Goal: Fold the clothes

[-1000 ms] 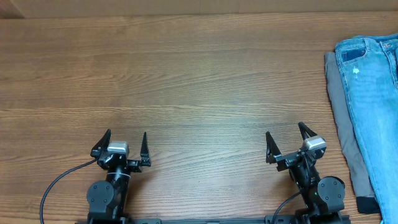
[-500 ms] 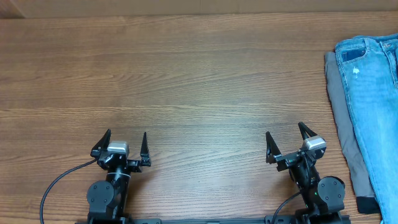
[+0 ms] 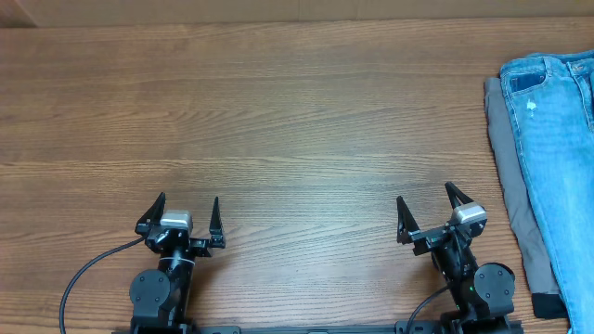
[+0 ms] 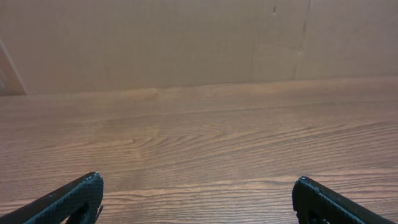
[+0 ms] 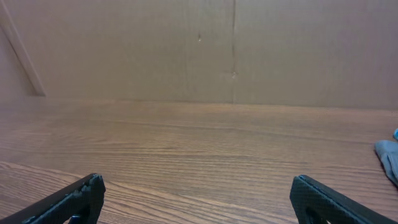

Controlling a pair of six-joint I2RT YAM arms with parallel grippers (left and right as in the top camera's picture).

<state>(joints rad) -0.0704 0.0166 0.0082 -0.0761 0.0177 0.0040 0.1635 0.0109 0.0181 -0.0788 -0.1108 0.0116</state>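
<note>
The light blue denim jeans [image 3: 557, 139] lie at the table's far right edge, on top of plain grey trousers [image 3: 509, 176], running off the frame. A small white spot shows near the waist. My left gripper [image 3: 186, 211] is open and empty near the front edge at the left; its fingertips show wide apart in the left wrist view [image 4: 198, 186]. My right gripper [image 3: 425, 206] is open and empty near the front edge, left of the clothes; its fingers are wide apart in the right wrist view [image 5: 198, 186].
The wooden table [image 3: 278, 121] stretches between and beyond the arms. A brown cardboard wall [image 4: 186, 43] stands at the back. A bit of the grey trousers shows at the right wrist view's right edge [image 5: 388, 155].
</note>
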